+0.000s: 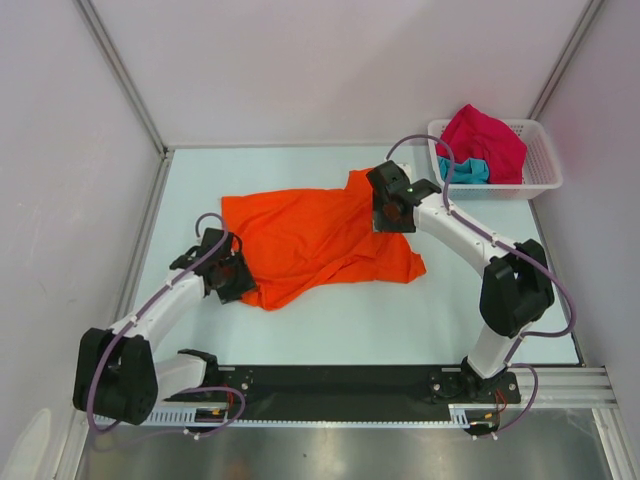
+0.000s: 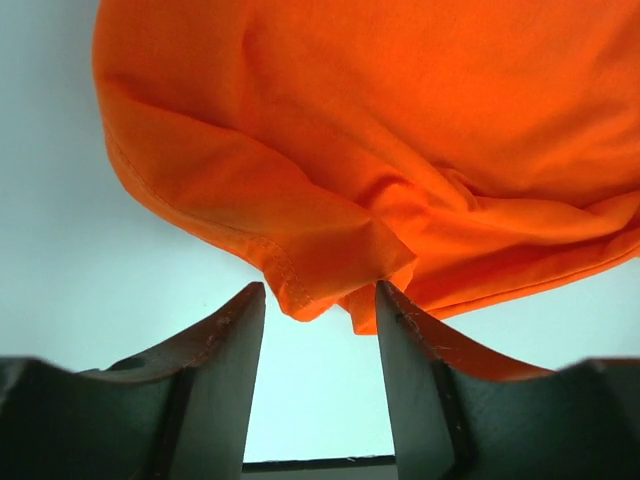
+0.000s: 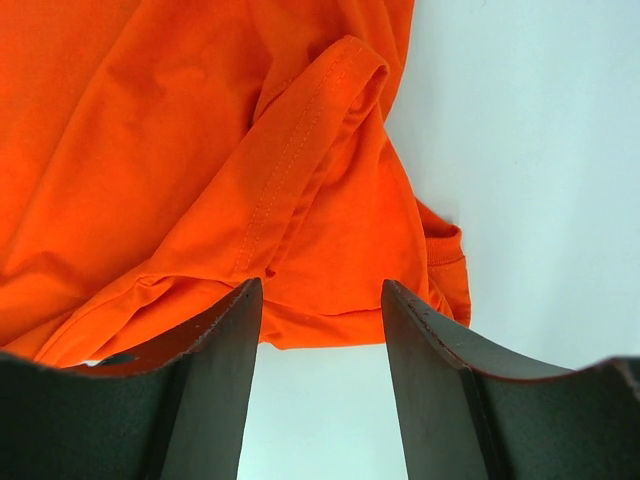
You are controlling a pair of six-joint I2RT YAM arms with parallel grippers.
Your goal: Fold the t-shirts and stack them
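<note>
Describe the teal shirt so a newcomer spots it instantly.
Find the white lattice basket at the far right corner of the table. Two bunched shirts sit inside; the teal shirt is the small patch peeking out at the left, under the crimson-pink shirt. It is the only blue-green cloth in view.

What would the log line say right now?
orange shirt spread; left tool open at corner; right tool open; pink shirt, teal shirt in basket

Overhead view looks down; wrist views (very close) share the orange t-shirt (image 1: pixel 310 245).
</note>
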